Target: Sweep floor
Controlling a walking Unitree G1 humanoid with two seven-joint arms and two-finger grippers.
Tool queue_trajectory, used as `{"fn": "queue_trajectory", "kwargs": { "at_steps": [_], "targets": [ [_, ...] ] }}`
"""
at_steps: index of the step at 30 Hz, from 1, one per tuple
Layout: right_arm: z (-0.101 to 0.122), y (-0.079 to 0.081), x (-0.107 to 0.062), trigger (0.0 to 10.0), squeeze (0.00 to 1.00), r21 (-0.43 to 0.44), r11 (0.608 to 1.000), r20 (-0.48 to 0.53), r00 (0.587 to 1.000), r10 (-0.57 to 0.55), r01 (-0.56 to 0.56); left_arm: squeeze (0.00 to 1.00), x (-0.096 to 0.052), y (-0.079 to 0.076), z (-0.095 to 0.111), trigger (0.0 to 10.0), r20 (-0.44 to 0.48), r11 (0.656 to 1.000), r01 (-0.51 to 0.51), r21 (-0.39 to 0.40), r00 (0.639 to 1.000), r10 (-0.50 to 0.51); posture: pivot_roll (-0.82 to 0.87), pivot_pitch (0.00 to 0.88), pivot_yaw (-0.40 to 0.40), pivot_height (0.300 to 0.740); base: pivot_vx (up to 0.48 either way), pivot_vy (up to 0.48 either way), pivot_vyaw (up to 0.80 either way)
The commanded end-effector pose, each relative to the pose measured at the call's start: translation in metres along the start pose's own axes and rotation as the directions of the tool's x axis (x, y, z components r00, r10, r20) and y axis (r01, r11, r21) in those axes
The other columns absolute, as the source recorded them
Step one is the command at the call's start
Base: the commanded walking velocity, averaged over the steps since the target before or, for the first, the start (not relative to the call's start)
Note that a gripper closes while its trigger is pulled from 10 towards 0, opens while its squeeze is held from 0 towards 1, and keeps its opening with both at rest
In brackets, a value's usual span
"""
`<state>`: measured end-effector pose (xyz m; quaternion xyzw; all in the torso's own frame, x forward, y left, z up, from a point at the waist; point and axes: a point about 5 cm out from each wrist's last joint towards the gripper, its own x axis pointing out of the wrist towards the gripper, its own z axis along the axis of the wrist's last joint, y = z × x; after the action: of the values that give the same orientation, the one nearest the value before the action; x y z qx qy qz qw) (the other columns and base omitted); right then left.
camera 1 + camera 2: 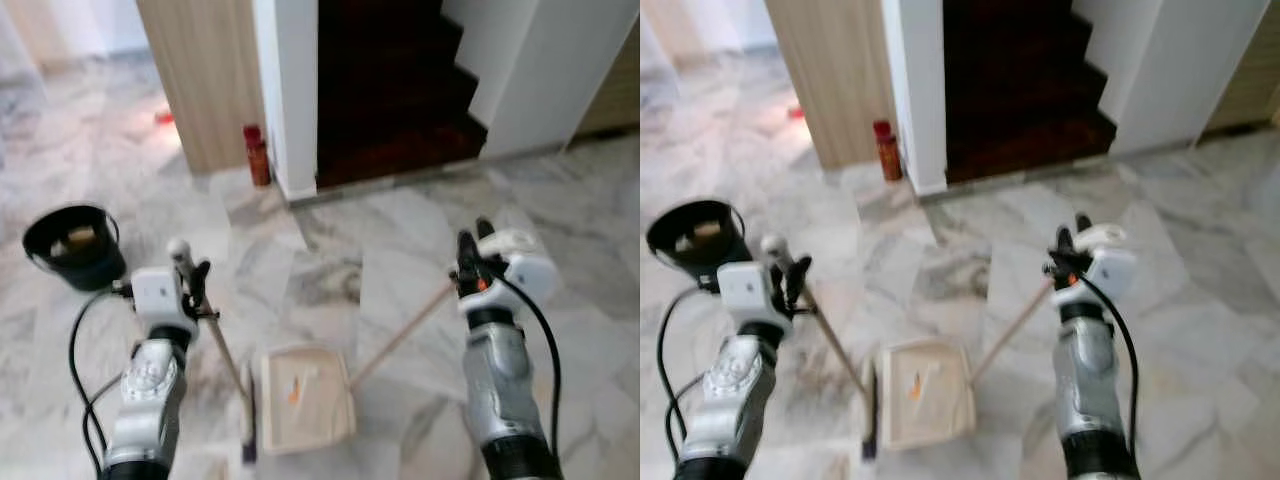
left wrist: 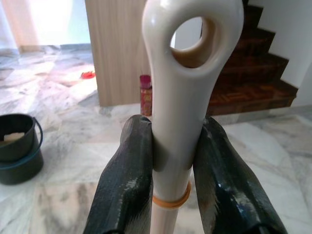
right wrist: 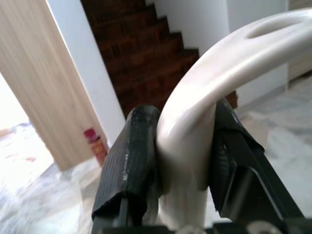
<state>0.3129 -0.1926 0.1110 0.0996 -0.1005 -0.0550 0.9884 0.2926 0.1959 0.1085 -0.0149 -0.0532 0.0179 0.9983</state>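
My left gripper (image 1: 190, 272) is shut on the cream top of the broom handle (image 2: 181, 107), whose wooden stick (image 1: 226, 355) slants down to the dark brush head (image 1: 247, 432) on the floor. My right gripper (image 1: 470, 262) is shut on the curved cream grip of the dustpan handle (image 3: 219, 92); its stick (image 1: 400, 335) runs down to the cream dustpan (image 1: 306, 397), which is held just off the marble between my arms. A small orange scrap (image 1: 294, 392) rests inside the pan. The brush head sits just left of the pan.
A black bucket (image 1: 72, 245) holding some pale scraps stands on the floor at my left. A red bottle (image 1: 257, 155) stands by the wooden panel and white wall ahead. Dark wooden stairs (image 1: 395, 90) rise behind it. Marble floor (image 1: 560, 200) stretches to the right.
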Motion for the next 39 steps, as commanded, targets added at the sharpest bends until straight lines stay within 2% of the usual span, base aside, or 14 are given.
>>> {"fn": "queue_trajectory", "kwargs": {
  "at_steps": [1,11,39],
  "targets": [
    [0.0156,0.0068,0.0081,10.0,0.0,-0.016,1.0,0.078,0.997,0.027,-0.025,0.0,0.0032,0.0018,0.0112,10.0,0.05,1.0,0.0,0.006,0.999,0.0,0.02,0.0,-0.007,0.74,0.0,0.356,0.63],
    [0.017,0.0089,0.0114,10.0,0.0,-0.009,0.999,0.073,0.997,0.038,-0.037,0.0,0.0052,0.0013,0.0128,10.0,0.054,1.0,-0.008,0.005,0.998,0.007,0.03,0.0,-0.015,0.74,0.0,0.361,0.68],
    [0.0148,0.0127,0.015,10.0,0.0,0.009,0.999,0.057,0.997,0.043,-0.043,0.0,0.0088,0.0029,0.0154,10.0,0.06,1.0,-0.012,0.019,0.998,0.011,0.04,0.0,-0.015,0.74,0.0,0.366,0.0]
  ]
}}
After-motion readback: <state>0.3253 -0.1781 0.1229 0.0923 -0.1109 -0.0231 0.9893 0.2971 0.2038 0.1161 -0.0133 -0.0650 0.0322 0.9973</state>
